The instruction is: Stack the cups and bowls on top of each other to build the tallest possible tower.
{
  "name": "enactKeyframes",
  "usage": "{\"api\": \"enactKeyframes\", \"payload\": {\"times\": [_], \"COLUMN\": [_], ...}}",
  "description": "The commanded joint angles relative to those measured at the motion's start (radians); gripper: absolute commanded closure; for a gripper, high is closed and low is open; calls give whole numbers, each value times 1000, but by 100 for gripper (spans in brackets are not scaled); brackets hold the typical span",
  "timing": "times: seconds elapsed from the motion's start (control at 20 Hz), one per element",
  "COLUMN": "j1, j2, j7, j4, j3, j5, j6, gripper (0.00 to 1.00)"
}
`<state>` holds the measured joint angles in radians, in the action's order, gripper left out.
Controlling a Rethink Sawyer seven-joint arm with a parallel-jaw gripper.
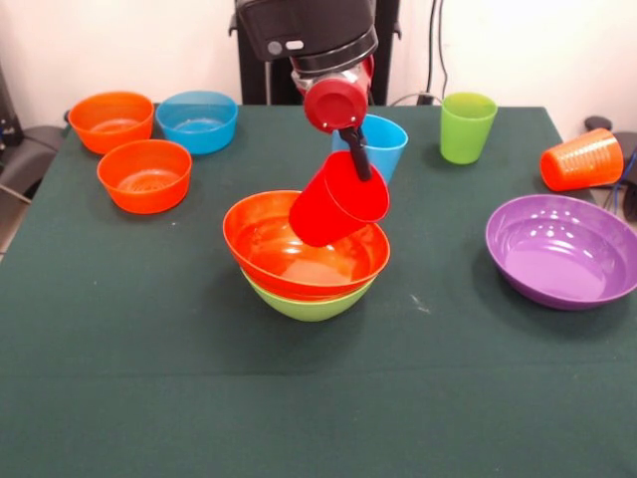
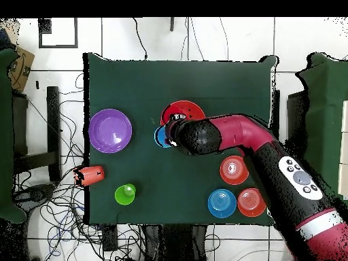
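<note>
My gripper [image 1: 355, 157] is shut on the red cup [image 1: 333, 206], one black finger across its rim. The cup hangs tilted, mouth up and to the right, just above the tower. The tower is the large orange-red bowl [image 1: 299, 249] nested in the large lime green bowl [image 1: 309, 304] at the table's middle; in the overhead view [image 2: 185, 111] my arm partly covers it. The light blue cup [image 1: 386, 139] hangs tilted from my gripper, just behind the red cup. The lime green cup [image 1: 466, 124] stands upright at the back right. The orange cup [image 1: 582, 159] lies on its side at the right edge.
The large purple bowl [image 1: 562, 249] sits alone at the right. Two small orange bowls [image 1: 111, 119] [image 1: 145, 175] and the small blue bowl [image 1: 197, 120] sit at the back left. My arm [image 2: 238, 136] reaches in over the table in the overhead view.
</note>
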<state>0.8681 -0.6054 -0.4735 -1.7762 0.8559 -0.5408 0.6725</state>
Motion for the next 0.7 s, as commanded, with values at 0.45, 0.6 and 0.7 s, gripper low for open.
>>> {"api": "enactKeyframes", "payload": {"times": [0.45, 0.6, 0.7], "j1": [-2, -2, -3], "j2": [68, 69, 71], "j7": [117, 115, 114], "j4": [120, 119, 120], "j3": [-43, -42, -42], "j5": [-103, -104, -106], "j6": [99, 99, 98], "gripper": [100, 100, 100]}}
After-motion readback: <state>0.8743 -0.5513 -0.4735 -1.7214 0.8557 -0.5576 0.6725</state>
